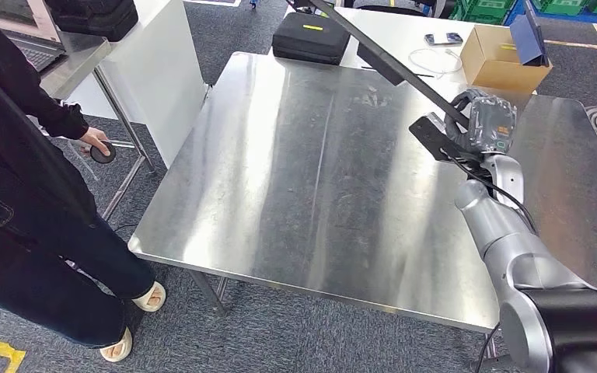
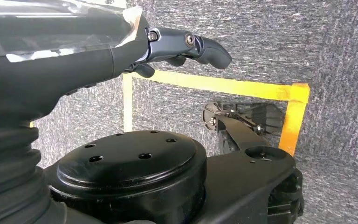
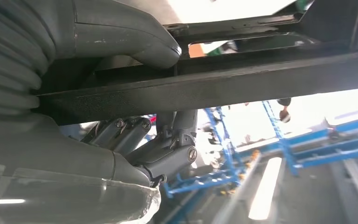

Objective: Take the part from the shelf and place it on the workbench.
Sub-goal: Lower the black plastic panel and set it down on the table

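Here right hand [image 1: 483,124] grips long part [image 3: 205,88].

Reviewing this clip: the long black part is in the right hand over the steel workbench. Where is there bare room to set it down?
The steel workbench is bare from its near edge to the far edge by the black case. Crowding sits on the right, where the right hand grips the long black metal bar, with the cardboard box beyond.

Head camera looks down from high over the shiny steel workbench [image 1: 311,179]. Right wrist camera sits tight against the long black metal part [image 3: 205,88], shared with the head view. Left wrist camera apparently faces grey carpet floor [image 2: 335,51].
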Controlling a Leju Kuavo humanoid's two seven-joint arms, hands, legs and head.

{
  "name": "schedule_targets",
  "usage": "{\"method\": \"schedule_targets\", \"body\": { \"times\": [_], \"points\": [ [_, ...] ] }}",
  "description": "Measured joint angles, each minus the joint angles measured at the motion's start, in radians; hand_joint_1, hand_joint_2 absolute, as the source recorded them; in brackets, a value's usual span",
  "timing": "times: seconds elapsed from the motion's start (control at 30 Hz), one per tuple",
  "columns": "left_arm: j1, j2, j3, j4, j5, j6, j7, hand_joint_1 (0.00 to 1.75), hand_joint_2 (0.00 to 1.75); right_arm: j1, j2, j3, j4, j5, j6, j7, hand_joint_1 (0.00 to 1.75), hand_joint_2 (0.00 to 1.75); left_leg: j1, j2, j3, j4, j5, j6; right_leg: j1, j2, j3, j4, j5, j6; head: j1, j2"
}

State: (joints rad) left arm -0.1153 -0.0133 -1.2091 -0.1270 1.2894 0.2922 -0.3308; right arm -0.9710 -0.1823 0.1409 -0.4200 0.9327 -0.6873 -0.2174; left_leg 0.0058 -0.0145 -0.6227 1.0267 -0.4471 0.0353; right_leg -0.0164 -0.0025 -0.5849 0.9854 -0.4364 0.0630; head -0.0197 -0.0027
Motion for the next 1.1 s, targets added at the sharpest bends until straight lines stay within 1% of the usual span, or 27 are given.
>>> {"method": "schedule_targets", "body": {
  "times": [0.07,0.2,0.43,0.67,0.8,0.9,1.0,1.1],
  "points": [
    [0.0,-0.004,-0.002,0.0,0.0,0.019,0.011,0.0,1.75,0.014,-0.012,-0.032,0.0,-0.002,-0.001,0.0,0.0,0.0,0.001,0.0,0.001,-0.001,0.0,0.0,0.001,0.0,0.0,0.0,0.0,0.0,0.0,0.0],
    [0.0,-0.013,-0.007,0.0,0.004,0.058,0.034,0.0,0.0,0.027,-0.05,-0.095,0.011,-0.022,-0.003,-0.011,0.0,0.0,0.002,0.0,0.001,-0.001,0.0,0.0,0.001,0.0,0.0,0.0,0.0,0.0,0.0,0.0],
    [0.008,-0.022,-0.013,0.0,0.017,0.069,0.044,0.0,0.0,0.042,-0.114,-0.174,0.044,-0.054,0.002,-0.032,0.0,0.0,0.001,0.0,0.001,-0.001,0.0,0.0,0.0,0.0,0.0,0.0,0.0,0.0,0.0,0.0],
    [0.01,-0.026,-0.018,0.0,0.018,0.049,0.044,0.0,0.0,0.057,-0.148,-0.204,0.063,-0.064,0.023,-0.05,0.0,0.0,0.001,0.0,0.001,-0.002,0.0,0.0,0.0,0.001,0.0,0.0,0.0,0.0,0.0,0.0],
    [0.01,-0.027,-0.02,0.0,0.021,0.031,0.042,0.0,0.0,0.075,-0.167,-0.204,0.072,-0.036,0.058,-0.015,0.0,0.0,0.001,0.0,0.002,-0.002,0.0,0.0,0.0,0.001,0.0,0.0,0.0,0.0,0.0,0.0],
    [0.01,-0.028,-0.025,0.0,0.021,0.022,0.041,0.0,0.0,0.104,-0.195,-0.219,0.074,-0.066,0.044,-0.013,0.0,0.0,0.001,-0.001,0.002,-0.001,0.0,0.0,0.0,0.0,0.0,0.0,-0.001,0.0,0.0,0.0],
    [0.01,-0.027,-0.03,0.0,0.028,0.02,0.037,0.0,0.0,0.148,-0.24,-0.29,0.065,-0.093,0.006,-0.028,0.0,0.0,0.0,-0.002,0.001,-0.001,0.0,0.001,0.0,-0.001,0.001,0.0,-0.002,0.003,0.0,0.0],
    [0.012,-0.025,-0.033,0.0,0.035,0.018,0.034,0.0,0.0,0.196,-0.288,-0.405,0.038,-0.054,-0.006,-0.03,0.0,0.0,-0.001,-0.003,0.001,-0.001,-0.001,0.002,-0.001,-0.002,0.002,0.0,-0.002,0.003,0.0,0.0]
  ]
}}
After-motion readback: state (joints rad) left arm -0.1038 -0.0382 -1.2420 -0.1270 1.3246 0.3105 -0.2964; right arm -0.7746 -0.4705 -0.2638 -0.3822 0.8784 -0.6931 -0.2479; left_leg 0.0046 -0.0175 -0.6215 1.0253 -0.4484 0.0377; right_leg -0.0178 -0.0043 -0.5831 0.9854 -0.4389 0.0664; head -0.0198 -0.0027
